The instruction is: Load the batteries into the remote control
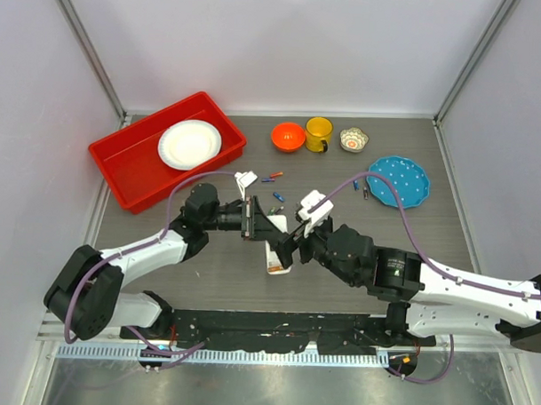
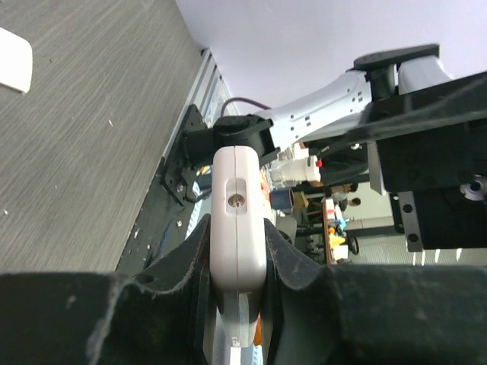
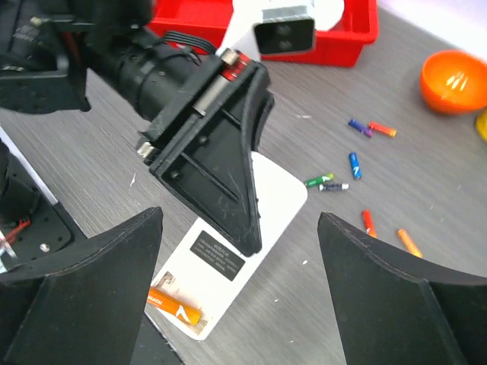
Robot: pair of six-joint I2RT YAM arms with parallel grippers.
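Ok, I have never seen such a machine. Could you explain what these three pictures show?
Two robot arms stand at a table. One picture looks down from above; the other two come from cameras on each wrist. The left end effector is shut on the white remote control, whose open back shows one orange battery. The right end effector is open, holding nothing. Loose batteries, a red tray, an orange bowl, a yellow mug and a blue plate lie there.

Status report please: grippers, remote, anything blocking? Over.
Left gripper shut on remote. Right gripper open above it. One orange battery in the bay; other batteries loose nearby. Left finger crosses remote's back, bay uncovered.
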